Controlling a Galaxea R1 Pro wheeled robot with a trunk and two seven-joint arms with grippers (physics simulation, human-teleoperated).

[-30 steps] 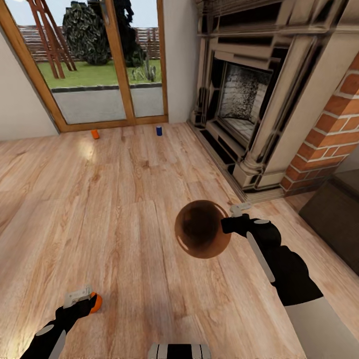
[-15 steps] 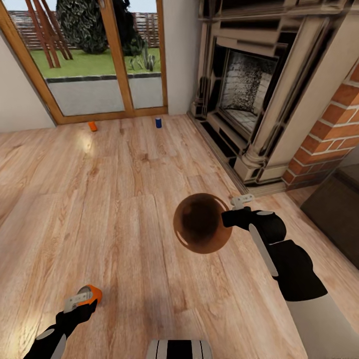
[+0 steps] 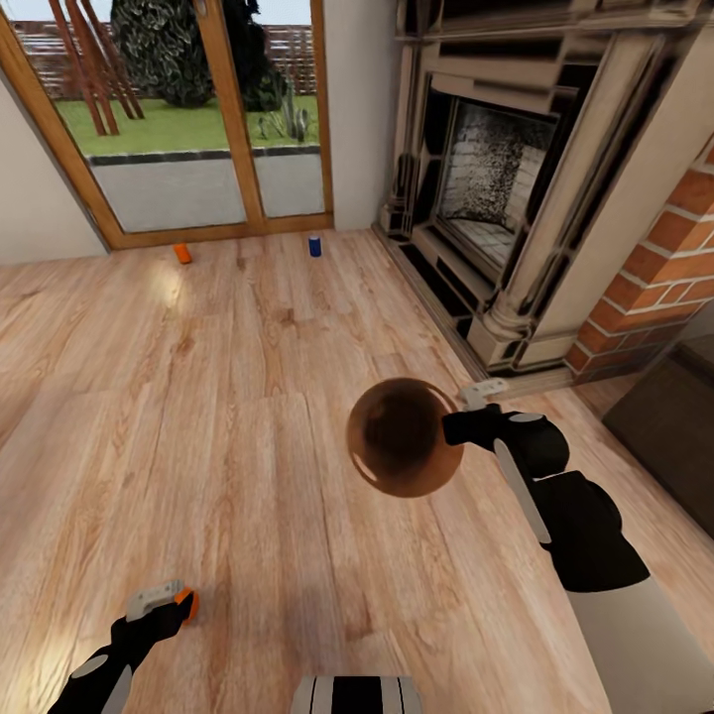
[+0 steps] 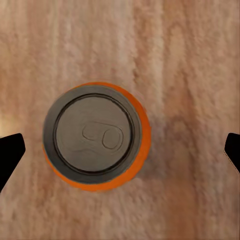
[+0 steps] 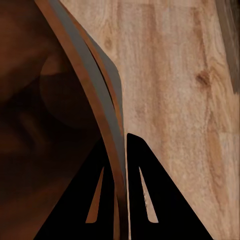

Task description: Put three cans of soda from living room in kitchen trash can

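Note:
An orange can of soda (image 3: 187,602) (image 4: 95,136) stands upright on the wood floor at the near left. My left gripper (image 3: 171,601) (image 4: 120,150) hangs over it, open, one finger on each side and clear of the can. My right gripper (image 3: 466,409) (image 5: 123,147) is shut on the rim of the tash can (image 3: 404,436) (image 5: 55,115), held above the floor with its tan-brown inside facing the head camera. Far off by the glass doors another orange can (image 3: 182,253) and a blue can (image 3: 314,245) sit on the floor.
This is the living room. An ornate fireplace (image 3: 496,188) and a red-brick chimney (image 3: 654,288) fill the right side, with dark furniture (image 3: 669,426) near it. Wood-framed glass doors (image 3: 198,119) close the far wall. Open wood floor lies between me and the far cans.
The head view tilted a little early on. The orange can under my left gripper now shows lower and smaller than half a second ago. The right arm and bucket barely moved.

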